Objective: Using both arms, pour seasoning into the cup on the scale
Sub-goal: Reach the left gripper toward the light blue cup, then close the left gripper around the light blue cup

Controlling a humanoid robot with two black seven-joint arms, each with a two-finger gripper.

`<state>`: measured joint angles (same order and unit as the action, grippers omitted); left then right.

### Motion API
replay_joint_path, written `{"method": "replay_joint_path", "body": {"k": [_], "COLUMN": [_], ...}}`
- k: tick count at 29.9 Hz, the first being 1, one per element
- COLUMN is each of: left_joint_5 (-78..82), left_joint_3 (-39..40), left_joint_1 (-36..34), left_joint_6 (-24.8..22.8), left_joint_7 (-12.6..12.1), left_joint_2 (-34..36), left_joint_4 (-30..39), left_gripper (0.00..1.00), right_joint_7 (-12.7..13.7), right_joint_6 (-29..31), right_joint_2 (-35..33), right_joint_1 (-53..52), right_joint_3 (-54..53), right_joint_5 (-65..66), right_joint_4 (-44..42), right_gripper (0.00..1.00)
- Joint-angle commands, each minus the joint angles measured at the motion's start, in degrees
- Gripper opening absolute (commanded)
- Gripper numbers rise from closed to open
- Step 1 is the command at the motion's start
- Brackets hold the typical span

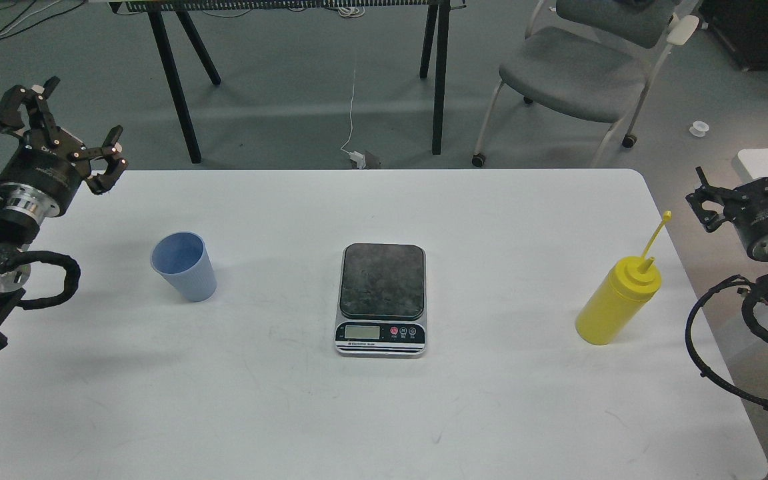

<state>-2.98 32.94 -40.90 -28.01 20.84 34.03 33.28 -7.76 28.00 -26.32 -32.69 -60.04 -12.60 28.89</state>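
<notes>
The light-blue ribbed cup (185, 267) stands upright on the white table (357, 413), left of centre. The scale (382, 299) lies in the middle with its dark plate bare. The yellow seasoning bottle (617, 300) stands at the right, its cap strap sticking up. My left gripper (57, 137) is open and empty at the table's far left corner, well behind and left of the cup. My right gripper (751, 183) is open and empty beyond the table's right edge, right of and behind the bottle.
A grey chair (584, 73) stands behind the table at the right. Black trestle legs (177, 87) stand behind the table on the floor. A white cable and plug (361, 157) lie on the floor. A second white surface (757, 160) shows at the far right.
</notes>
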Motion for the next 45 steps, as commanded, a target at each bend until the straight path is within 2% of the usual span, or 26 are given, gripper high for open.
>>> {"method": "replay_joint_path", "body": {"k": [1, 7, 10, 14, 17, 21, 26, 28, 31, 35, 39, 41, 45], "left_joint_5": [10.1, 34.2, 41.0, 49.3, 64.1, 84.1, 101.1, 105.1, 106.8, 106.4, 106.4, 106.3, 106.1], "left_joint_3": [-1.2, -1.2, -1.1, -1.5, -1.5, -1.5, -2.9, -5.5, -10.9, -16.2, -16.9, -17.0, -17.8], "left_joint_1": [-0.2, -1.0, -1.5, -1.5, -1.4, -0.8, -0.7, -0.7, -1.0, -1.3, -0.8, -0.7, -0.7], "left_joint_6": [0.0, 0.0, 0.0, 7.9, 12.9, 16.4, 18.8, 21.7, 26.2, 28.8, 29.9, 29.9, 29.9], "left_joint_7": [-0.4, 0.0, 1.5, 2.0, 2.0, 2.1, 2.2, 2.1, 1.6, 1.5, 1.8, 2.0, 2.0], "left_joint_2": [0.8, 1.0, 3.9, 11.0, 11.4, 11.5, 11.5, 11.5, 11.3, 10.6, 8.7, 8.4, 7.5], "left_joint_4": [0.1, 0.9, 6.2, 18.1, 20.6, 20.6, 20.1, 19.8, 18.9, 15.8, 12.3, 12.0, 11.6], "left_gripper": [0.99, 0.99, 0.99, 0.97, 0.97, 0.96, 0.88, 0.87, 0.85, 0.77, 0.72, 0.71, 0.64], "right_joint_7": [-0.2, -0.2, -0.3, -0.4, -0.4, -0.4, -0.3, -0.3, -0.3, -0.3, -0.5, -0.5, -0.5], "right_joint_6": [0.0, 0.0, 0.0, 0.0, 0.0, 0.0, 0.0, 0.0, 0.0, 0.0, 0.0, 0.0, 0.0], "right_joint_2": [0.2, 0.9, 0.9, 0.1, -1.2, -2.1, -2.4, -2.6, -3.6, -4.9, -5.8, -5.8, -5.7], "right_joint_1": [-0.5, -0.9, -0.8, -0.3, 0.0, 0.0, 0.0, 0.2, 0.8, 2.2, 2.9, 3.4, 3.4], "right_joint_3": [1.3, 1.7, 1.7, 1.3, 1.2, 0.9, 0.9, 0.9, 0.8, 0.7, 0.4, -0.1, -0.2], "right_joint_5": [0.6, 0.8, 0.8, 0.8, 0.8, 0.7, 0.7, 0.7, 0.7, 0.6, 0.1, 0.2, 0.2], "right_joint_4": [0.0, 0.0, 0.6, 3.9, 5.6, 7.5, 8.4, 8.3, 8.3, 8.4, 8.5, 8.5, 8.8], "right_gripper": [0.99, 0.99, 0.99, 0.99, 0.99, 0.99, 0.99, 0.99, 0.99, 0.99, 0.99, 0.99, 0.99]}}
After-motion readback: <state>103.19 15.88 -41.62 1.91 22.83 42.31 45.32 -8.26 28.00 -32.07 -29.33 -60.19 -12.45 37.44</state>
